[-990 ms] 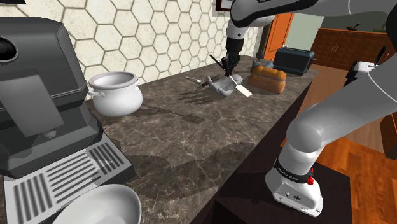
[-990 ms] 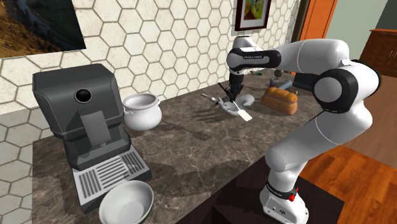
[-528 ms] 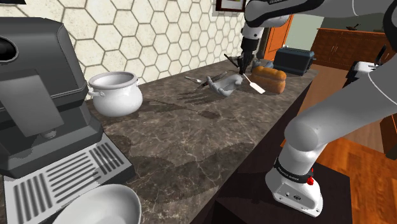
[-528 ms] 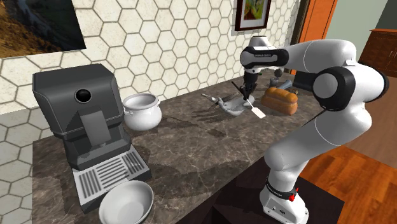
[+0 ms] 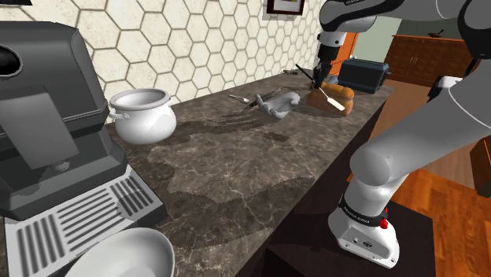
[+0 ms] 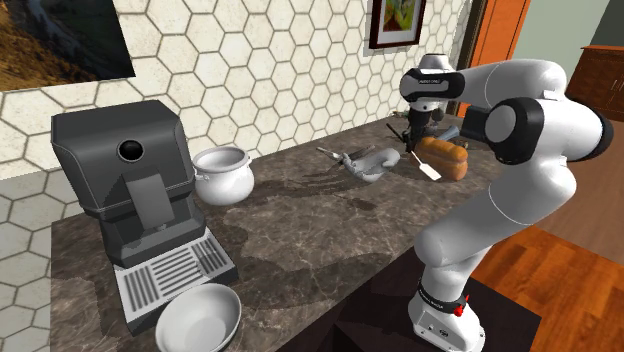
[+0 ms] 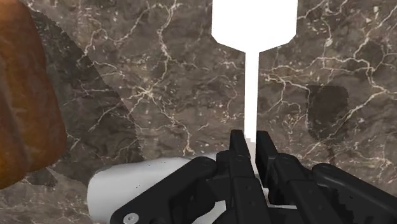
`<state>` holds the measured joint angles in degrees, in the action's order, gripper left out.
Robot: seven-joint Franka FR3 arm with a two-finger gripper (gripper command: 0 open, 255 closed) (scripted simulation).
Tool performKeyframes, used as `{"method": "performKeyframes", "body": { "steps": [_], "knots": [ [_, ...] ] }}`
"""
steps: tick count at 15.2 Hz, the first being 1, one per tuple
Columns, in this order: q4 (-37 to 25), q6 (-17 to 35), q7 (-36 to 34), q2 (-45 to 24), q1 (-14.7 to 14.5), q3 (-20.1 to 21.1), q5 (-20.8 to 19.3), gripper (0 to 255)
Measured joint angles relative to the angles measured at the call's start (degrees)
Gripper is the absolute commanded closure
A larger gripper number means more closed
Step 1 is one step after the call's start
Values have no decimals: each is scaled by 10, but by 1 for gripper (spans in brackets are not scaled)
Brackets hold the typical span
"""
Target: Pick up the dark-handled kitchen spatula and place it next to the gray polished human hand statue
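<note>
The spatula [image 5: 336, 102] hangs above the counter, its white blade low and its dark handle slanting up. My gripper [image 5: 317, 79] is shut on its shaft, just to the shoulder view's right of the gray hand statue [image 5: 277, 104]. In the second exterior view, the gripper [image 6: 415, 131] holds the spatula [image 6: 428, 170] between the statue [image 6: 368, 162] and a bread loaf [image 6: 446, 157]. From the wrist, the fingers [image 7: 236, 147] clasp the thin white shaft, and the blade [image 7: 254, 22] hovers over dark marble.
The brown loaf [image 5: 335, 96] lies just beside the blade, with a dark toaster [image 5: 362, 75] behind it. A white pot [image 5: 142, 116], a coffee machine [image 5: 47, 118] and a white bowl [image 5: 126, 256] stand further along the counter. A hexagon-tiled wall [image 5: 197, 39] backs it.
The arm has carried the spatula toward the shoulder view's right, from over the hand statue to the gap between statue and loaf. The grip has stayed shut.
</note>
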<state>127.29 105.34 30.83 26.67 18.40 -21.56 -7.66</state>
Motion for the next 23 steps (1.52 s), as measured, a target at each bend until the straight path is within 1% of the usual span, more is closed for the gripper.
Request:
{"method": "performKeyframes", "body": {
  "steps": [6,8,10,13,23],
  "knots": [
    [-51,2,89,-49,17,-70,-2,255],
    [-71,9,124,-75,21,-97,3,255],
    [-101,4,158,-102,25,-122,12,255],
    [-91,21,168,-109,26,-131,14,255],
    [-29,96,177,-123,28,-142,17,255]
  ]
}}
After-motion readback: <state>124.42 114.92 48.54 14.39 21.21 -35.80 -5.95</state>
